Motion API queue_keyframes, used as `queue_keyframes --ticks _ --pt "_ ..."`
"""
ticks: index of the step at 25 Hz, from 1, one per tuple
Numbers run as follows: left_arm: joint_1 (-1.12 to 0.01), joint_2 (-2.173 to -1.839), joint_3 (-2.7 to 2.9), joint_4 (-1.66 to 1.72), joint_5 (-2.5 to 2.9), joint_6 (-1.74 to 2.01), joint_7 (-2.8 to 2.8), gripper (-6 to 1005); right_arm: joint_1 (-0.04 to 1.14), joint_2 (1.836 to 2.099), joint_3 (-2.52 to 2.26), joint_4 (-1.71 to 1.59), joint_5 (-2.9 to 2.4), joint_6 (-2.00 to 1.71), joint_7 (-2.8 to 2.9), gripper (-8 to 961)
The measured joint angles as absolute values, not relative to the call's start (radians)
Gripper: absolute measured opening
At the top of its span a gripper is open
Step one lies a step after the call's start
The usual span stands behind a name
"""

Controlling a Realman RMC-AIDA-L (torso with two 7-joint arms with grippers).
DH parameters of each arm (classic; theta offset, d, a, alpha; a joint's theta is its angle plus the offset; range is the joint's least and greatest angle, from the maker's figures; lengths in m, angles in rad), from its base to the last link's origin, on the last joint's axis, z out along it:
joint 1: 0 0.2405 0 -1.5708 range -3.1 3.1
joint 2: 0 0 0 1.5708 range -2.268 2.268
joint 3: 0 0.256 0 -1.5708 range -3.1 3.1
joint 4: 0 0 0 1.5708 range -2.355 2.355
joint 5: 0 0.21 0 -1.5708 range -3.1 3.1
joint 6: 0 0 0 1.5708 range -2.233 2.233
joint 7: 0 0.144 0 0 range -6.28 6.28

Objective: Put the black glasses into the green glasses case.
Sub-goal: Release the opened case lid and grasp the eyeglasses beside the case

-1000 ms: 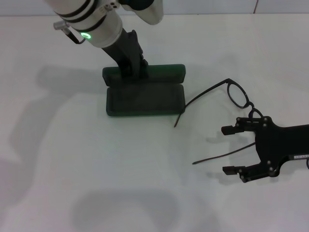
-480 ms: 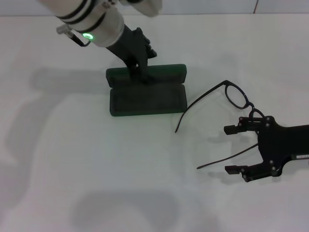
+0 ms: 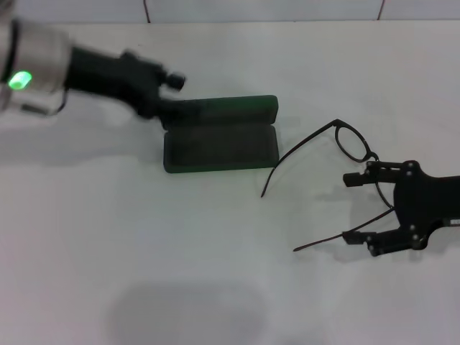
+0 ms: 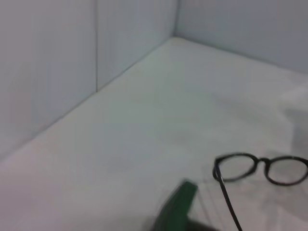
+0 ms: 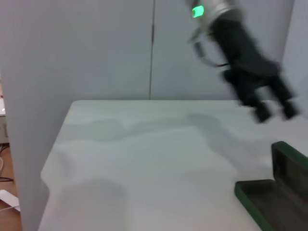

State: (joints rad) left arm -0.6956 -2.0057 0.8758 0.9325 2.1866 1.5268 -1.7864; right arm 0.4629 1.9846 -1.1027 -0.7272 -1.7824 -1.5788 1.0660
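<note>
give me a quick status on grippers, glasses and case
Left gripper raised over case's left end, off the lid. Right gripper open at black glasses, not gripping. Green glasses case open, empty. Path clear.

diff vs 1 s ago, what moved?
The left gripper swung off the lid of the open dark green hinged glasses case toward the robot's left, now near the lid's left end. The open right gripper shifted slightly right beside the thin black-framed glasses with no grasp. The case slid slightly right early on; the glasses stay on the white table.
</note>
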Motion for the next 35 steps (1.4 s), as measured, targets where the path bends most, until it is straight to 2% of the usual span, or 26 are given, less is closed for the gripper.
queue_keyframes --ticks 8,12,15,18,23,26,30,33,35 --pt "-0.362 -2.004 0.856 0.978 1.969 1.572 -1.556 743 0.458 1.977 -1.024 -0.727 -1.785 -1.581 1.105 850" --pt "-0.262 -2.035 0.859 0.966 1.966 1.597 -1.455 799 0.458 1.971 -0.967 -0.75 -1.785 -1.577 1.197 850" --pt "-0.208 -2.068 0.853 0.953 1.961 1.619 -1.373 869 0.468 1.957 -0.949 -0.786 -1.786 -1.56 1.312 850" --pt "-0.187 -2.085 0.856 0.932 1.953 1.625 -1.326 893 0.491 1.932 -0.948 -0.84 -1.809 -1.523 1.505 848" --pt "-0.195 -2.077 0.855 0.854 1.955 1.632 -1.287 893 0.627 1.883 -0.954 -0.88 -2.035 -1.51 1.899 843" --pt "-0.201 -2.074 0.854 0.845 1.956 1.637 -1.278 893 0.718 1.865 -0.958 -0.89 -2.179 -1.551 2.12 842" --pt "-0.211 -2.074 0.859 0.842 1.96 1.639 -1.261 894 0.821 1.856 -0.959 -0.891 -2.316 -1.626 2.343 841" --pt "-0.22 -2.074 0.861 0.84 1.967 1.643 -1.255 894 0.871 1.861 -0.968 -0.879 -2.401 -1.656 2.441 841" --pt "-0.222 -2.074 0.862 0.84 1.967 1.649 -1.246 894 0.938 1.873 -1.008 -0.851 -2.505 -1.671 2.535 840"
